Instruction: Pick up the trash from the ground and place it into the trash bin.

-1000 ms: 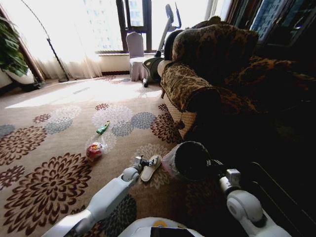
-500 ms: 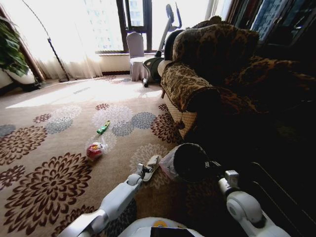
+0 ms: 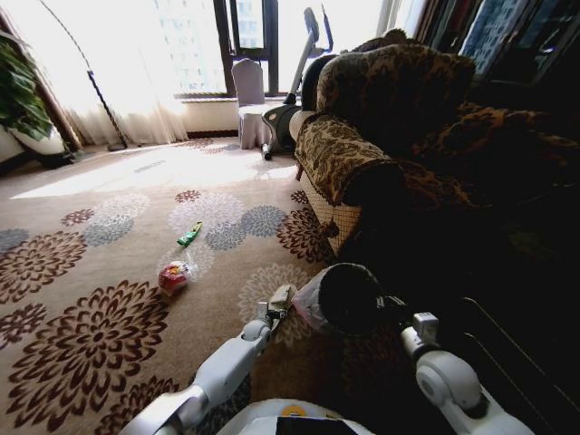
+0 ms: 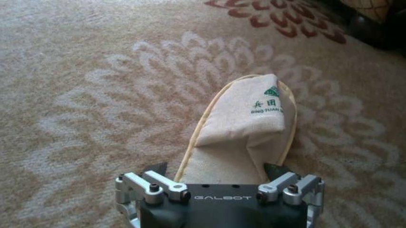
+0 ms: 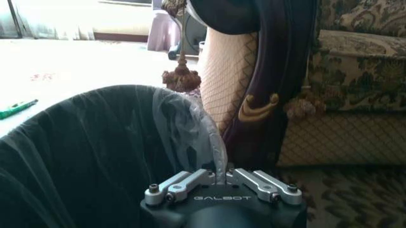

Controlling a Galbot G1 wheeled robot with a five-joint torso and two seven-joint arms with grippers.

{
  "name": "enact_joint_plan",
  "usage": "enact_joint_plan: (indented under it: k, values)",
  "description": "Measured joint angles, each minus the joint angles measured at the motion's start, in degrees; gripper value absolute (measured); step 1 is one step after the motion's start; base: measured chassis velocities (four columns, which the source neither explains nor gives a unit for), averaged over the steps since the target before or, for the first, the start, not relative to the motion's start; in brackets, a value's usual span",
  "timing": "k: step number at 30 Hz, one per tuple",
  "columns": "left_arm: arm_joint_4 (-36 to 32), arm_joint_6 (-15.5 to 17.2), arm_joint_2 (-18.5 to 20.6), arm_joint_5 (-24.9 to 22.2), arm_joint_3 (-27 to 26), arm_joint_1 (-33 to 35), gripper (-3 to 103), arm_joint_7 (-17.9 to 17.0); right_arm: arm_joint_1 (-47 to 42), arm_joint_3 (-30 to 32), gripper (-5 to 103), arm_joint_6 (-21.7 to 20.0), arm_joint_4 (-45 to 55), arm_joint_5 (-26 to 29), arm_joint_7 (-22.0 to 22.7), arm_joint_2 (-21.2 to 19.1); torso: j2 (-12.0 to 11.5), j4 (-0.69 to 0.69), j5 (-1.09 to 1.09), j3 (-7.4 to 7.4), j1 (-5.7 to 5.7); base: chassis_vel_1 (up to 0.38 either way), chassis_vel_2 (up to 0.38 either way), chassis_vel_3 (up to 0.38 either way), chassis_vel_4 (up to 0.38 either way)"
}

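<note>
A beige slipper (image 4: 244, 135) with green print lies on the carpet, also visible beside the bin in the head view (image 3: 283, 296). My left gripper (image 4: 216, 170) is open just above its heel end, one dark fingertip (image 4: 154, 167) on each side. The trash bin (image 3: 349, 297), black with a thin pale liner (image 5: 190, 126), stands tilted right of the slipper. My right gripper (image 5: 222, 179) is shut on its rim. Farther left on the floor lie trash pieces: a red-white round packet (image 3: 174, 276) and a green wrapper (image 3: 188, 235), the wrapper also seen past the bin (image 5: 17, 109).
A patterned sofa (image 3: 390, 136) with a fringed cover stands close behind and right of the bin. A covered chair (image 3: 249, 100) and an exercise machine (image 3: 304, 63) stand by the window. A floor lamp (image 3: 100, 100) and a plant (image 3: 23, 100) are at far left. Flowered carpet (image 3: 91, 335) lies open leftward.
My left arm has swung right and slightly back, bringing its gripper from beside the slipper to over its near end. The bin and right arm have stayed put.
</note>
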Motion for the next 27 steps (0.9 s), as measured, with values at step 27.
enact_joint_plan:
  k: [27]
  values:
    - [1.39, -0.65, -1.69, 1.81, -0.60, 0.19, 64, 1.76, 1.31, -0.20, 2, 1.31, -1.62, 0.11, -0.77, -0.49, 0.00, 0.01, 0.01, -0.01, 0.00, 0.000, 0.000, 0.000, 0.000]
